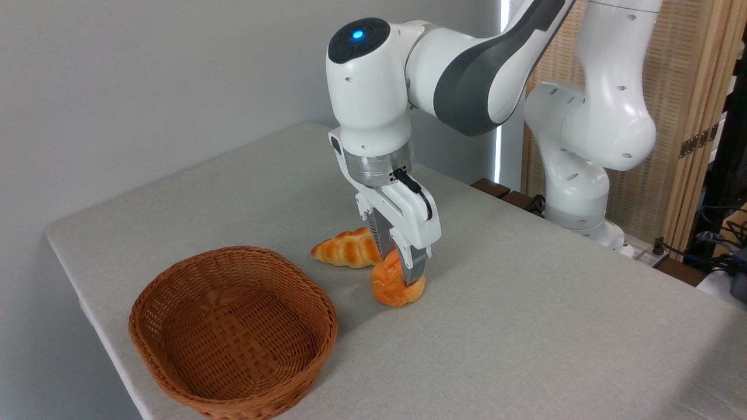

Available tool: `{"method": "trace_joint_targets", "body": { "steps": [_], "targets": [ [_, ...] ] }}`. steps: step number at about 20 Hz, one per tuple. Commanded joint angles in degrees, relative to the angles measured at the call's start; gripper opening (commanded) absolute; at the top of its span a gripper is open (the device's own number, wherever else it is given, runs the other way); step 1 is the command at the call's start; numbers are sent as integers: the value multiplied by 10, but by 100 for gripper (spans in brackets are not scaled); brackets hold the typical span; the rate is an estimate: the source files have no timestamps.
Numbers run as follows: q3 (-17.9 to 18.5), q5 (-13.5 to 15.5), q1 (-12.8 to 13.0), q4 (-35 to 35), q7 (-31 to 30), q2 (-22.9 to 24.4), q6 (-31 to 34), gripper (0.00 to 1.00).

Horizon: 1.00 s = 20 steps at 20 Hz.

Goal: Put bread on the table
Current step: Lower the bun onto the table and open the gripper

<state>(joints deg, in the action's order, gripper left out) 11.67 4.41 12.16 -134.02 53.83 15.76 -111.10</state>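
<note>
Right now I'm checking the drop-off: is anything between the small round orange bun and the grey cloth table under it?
Nothing visible. The small round orange bun, with the gripper fingers around it, already sits on the grey cloth table. The braided golden loaf lies behind it; the empty brown wicker basket stands apart.

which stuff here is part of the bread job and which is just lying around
Part of the job:
- round bun, down on the cloth
- table
- tool, opening around the bun

Just lying about:
- wicker basket, nothing in it
- braided loaf behind the bun
</note>
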Motion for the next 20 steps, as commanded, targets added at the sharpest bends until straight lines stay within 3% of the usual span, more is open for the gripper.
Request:
{"method": "trace_joint_targets", "body": {
  "steps": [1, 14, 18, 20],
  "targets": [
    [5, -8, 6, -9, 10, 12, -10, 100],
    [5, -2, 6, 1, 6, 16, -10, 100],
    [5, 3, 3, 64, 0, 16, 3, 100],
    [5, 28, 0, 102, -13, 11, 18, 100]
  ]
}}
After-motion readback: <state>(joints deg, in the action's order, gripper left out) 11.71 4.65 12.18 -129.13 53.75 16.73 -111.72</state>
